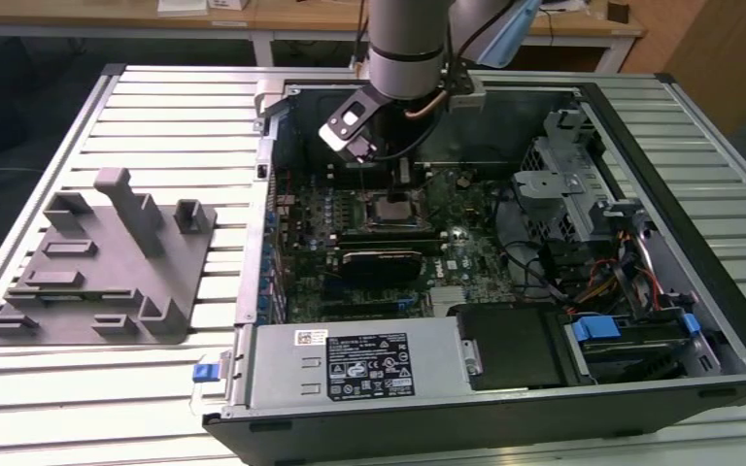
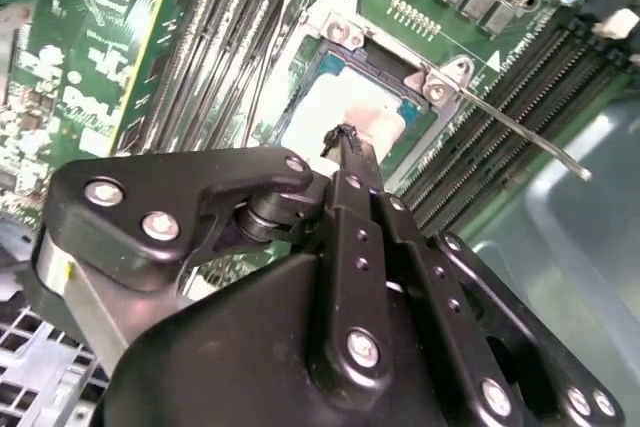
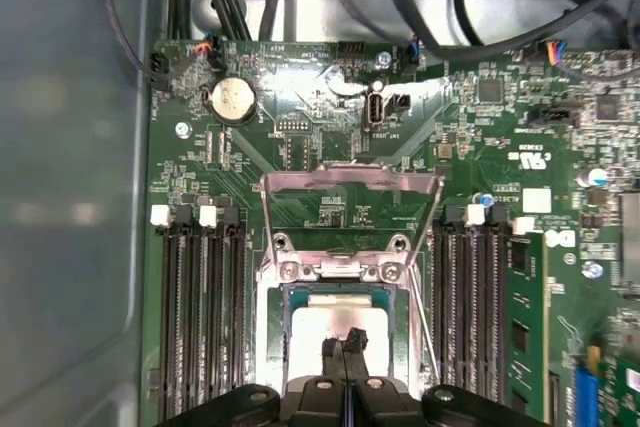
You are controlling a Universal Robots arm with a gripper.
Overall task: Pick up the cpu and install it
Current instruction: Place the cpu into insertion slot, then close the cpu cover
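The fingers (image 3: pixel 335 355) are squeezed together right over the cpu (image 3: pixel 310 332) in its socket (image 3: pixel 270 337), so a hard push could crack it.

Little print can be read on the power supply label (image 1: pixel 370 367) or the motherboard (image 3: pixel 300 97)

Open computer case (image 1: pixel 477 419), grey fixture (image 1: pixel 101 277) — slatted table (image 1: pixel 166 107)

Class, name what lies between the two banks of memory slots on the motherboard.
In the first wrist view, the socket lies between them, holding the cpu, its metal plate swung open, with the gripper over the cpu.
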